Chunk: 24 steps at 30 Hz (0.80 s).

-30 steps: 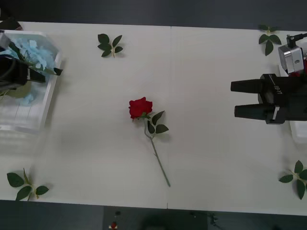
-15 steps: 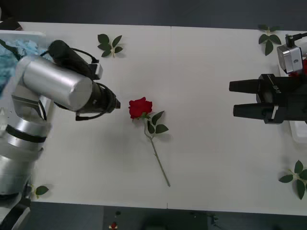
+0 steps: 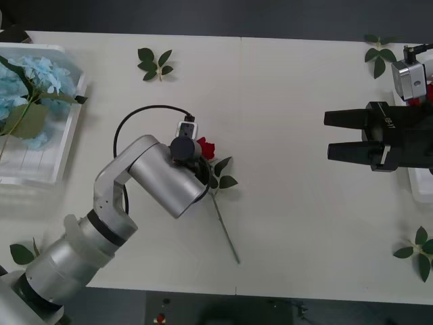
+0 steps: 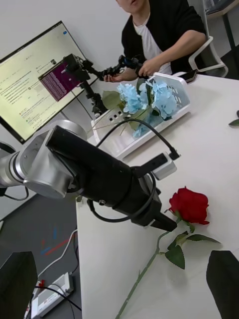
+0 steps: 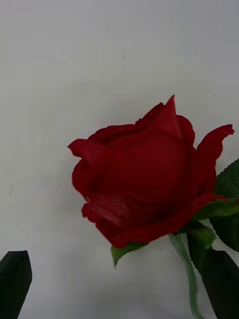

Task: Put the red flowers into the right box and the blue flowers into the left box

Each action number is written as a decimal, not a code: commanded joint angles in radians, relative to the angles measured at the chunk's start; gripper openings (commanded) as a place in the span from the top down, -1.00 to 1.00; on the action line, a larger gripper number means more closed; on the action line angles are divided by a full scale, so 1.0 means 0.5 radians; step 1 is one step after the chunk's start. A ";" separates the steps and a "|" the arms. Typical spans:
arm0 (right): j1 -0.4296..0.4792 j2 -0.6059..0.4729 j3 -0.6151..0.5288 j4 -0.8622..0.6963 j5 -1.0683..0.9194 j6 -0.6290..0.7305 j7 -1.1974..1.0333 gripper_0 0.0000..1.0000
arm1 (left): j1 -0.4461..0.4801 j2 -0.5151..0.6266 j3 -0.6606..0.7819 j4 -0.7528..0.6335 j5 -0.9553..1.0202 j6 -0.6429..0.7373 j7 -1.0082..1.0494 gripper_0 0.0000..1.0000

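One red flower lies at the table's middle, its bloom (image 3: 207, 147) (image 4: 189, 205) (image 5: 144, 184) toward the far side and its stem (image 3: 224, 233) running to the front edge. My left gripper (image 3: 200, 169) (image 5: 119, 286) hovers open right over the bloom, a black finger (image 5: 15, 279) on each side and touching nothing. The blue flowers (image 3: 30, 78) (image 4: 147, 99) lie in the left box (image 3: 40, 169). My right gripper (image 3: 335, 135) stands open over the table's right side, beside the partly seen right box (image 3: 423, 186).
Flowerless leaf sprigs lie at the far left-centre (image 3: 155, 64), far right (image 3: 379, 54), near right (image 3: 418, 252) and near left (image 3: 20, 254). Bare table separates the rose from the right gripper.
My left arm has swung from the left box to the middle of the table and now covers part of the rose. The blue flowers stay in the left box. The right arm has hardly moved.
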 commanded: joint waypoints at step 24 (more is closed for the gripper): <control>-0.030 -0.018 -0.032 -0.036 -0.022 -0.010 0.018 -1.00 | -0.016 -0.086 -0.080 0.203 -0.166 -0.205 0.030 1.00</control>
